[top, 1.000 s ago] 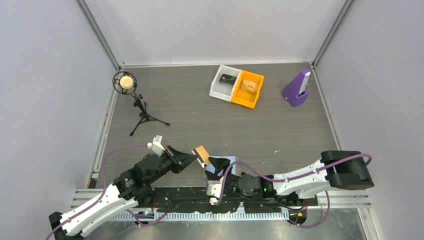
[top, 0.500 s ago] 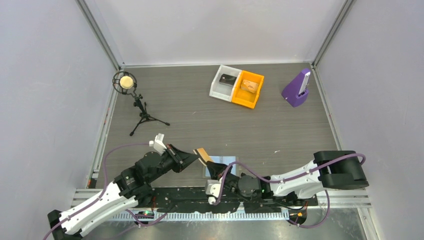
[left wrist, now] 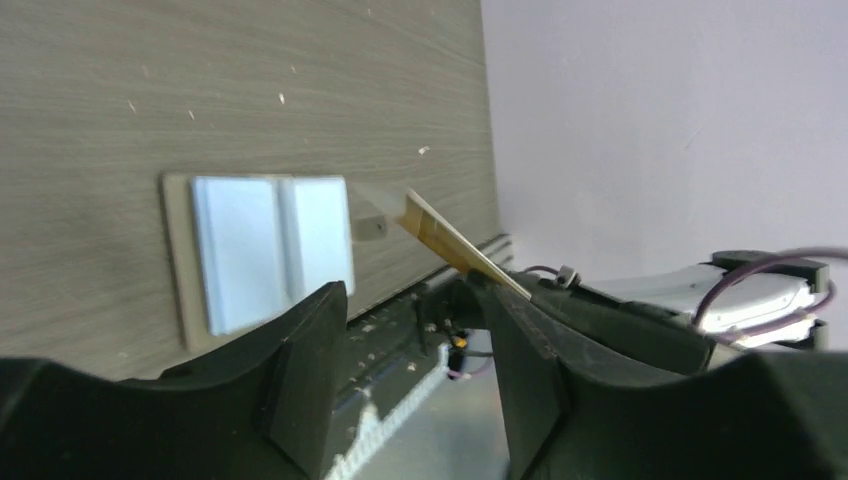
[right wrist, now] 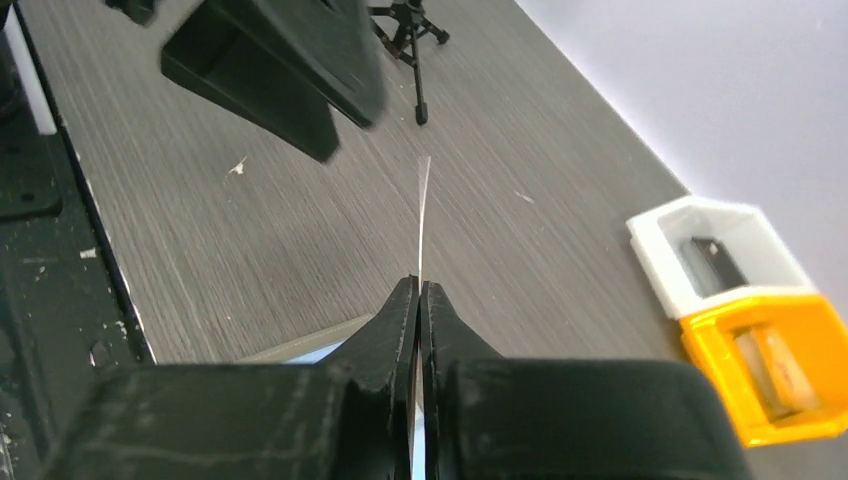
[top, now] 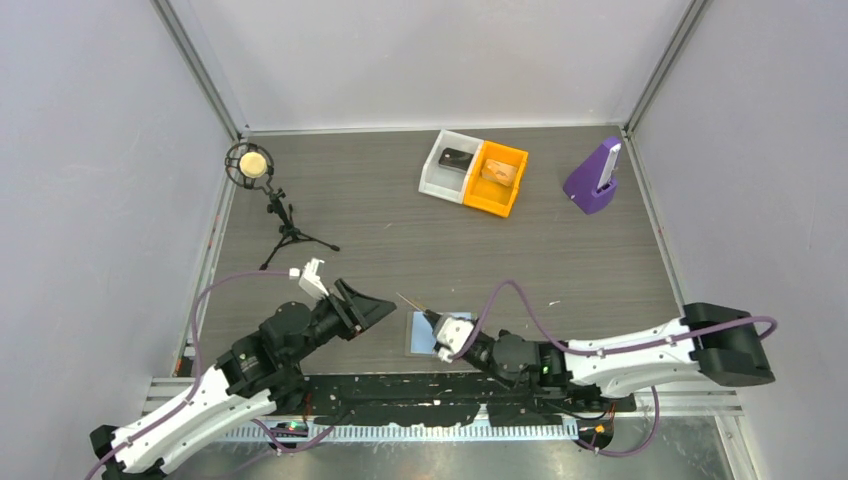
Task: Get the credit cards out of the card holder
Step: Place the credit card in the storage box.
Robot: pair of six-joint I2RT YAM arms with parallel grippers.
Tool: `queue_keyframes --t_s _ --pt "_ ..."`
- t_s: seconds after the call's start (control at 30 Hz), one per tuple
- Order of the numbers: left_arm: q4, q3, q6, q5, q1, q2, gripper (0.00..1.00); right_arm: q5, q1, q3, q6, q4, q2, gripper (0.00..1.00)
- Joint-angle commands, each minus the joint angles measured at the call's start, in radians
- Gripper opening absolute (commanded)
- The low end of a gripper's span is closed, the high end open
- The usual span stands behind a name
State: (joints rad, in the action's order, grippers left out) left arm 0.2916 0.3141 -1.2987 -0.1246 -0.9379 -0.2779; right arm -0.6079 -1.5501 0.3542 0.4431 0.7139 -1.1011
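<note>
The card holder [top: 418, 337] lies open on the table near the front edge, its two light blue panels [left wrist: 265, 250] facing up. My right gripper [top: 432, 322] is shut on one tan credit card [top: 410, 301], which sticks up and to the left over the holder. In the right wrist view the card [right wrist: 423, 215] appears edge-on above the pinched right gripper [right wrist: 418, 290]. My left gripper [top: 385, 308] stands open just left of the card, touching nothing. In the left wrist view the card [left wrist: 455, 243] slants past my open left gripper [left wrist: 420, 345].
A white bin [top: 440, 189] with a dark object and an orange bin [top: 490, 206] stand together at the back. A purple stand [top: 593, 180] is at the back right. A microphone on a small tripod [top: 288, 232] stands at the left.
The right gripper shut on the card. The left gripper then let go and opened. The right wrist turned, so the card now stands edge-on.
</note>
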Motion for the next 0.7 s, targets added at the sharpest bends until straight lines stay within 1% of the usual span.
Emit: queue_keyframes --t_s 0.0,0.03,0.07,0.1,0.13,0.3,0.33,0.47,0.67 --pt "0.096 0.132 0.285 -0.073 -0.003 -0.030 0.59 0.103 0.099 0.064 -0.345 -0.249 0.128 0.05" --pt "0.116 0.153 0.332 -0.073 -0.003 -0.047 0.60 0.127 0.117 0.071 -0.378 -0.312 0.146 0.05" --pt "0.135 0.175 0.374 -0.069 -0.003 -0.064 0.61 0.177 0.151 0.073 -0.443 -0.336 0.184 0.05" --pt "0.151 0.192 0.413 -0.061 -0.003 -0.083 0.62 0.195 0.168 0.076 -0.481 -0.383 0.204 0.05" --pt "0.166 0.208 0.448 -0.053 -0.002 -0.099 0.63 0.239 0.201 0.077 -0.543 -0.404 0.241 0.05" --pt "0.194 0.278 0.597 0.035 -0.002 -0.181 0.64 0.376 0.314 0.084 -0.727 -0.535 0.368 0.05" --pt "0.188 0.284 0.615 0.056 -0.003 -0.191 0.64 0.421 0.325 0.085 -0.761 -0.546 0.395 0.05" --pt "0.137 0.282 0.659 0.134 -0.002 -0.214 0.64 0.505 0.370 0.086 -0.837 -0.571 0.455 0.05" --pt "0.076 0.271 0.654 0.215 -0.002 -0.229 0.64 0.512 0.388 0.073 -0.938 -0.536 0.521 0.05"
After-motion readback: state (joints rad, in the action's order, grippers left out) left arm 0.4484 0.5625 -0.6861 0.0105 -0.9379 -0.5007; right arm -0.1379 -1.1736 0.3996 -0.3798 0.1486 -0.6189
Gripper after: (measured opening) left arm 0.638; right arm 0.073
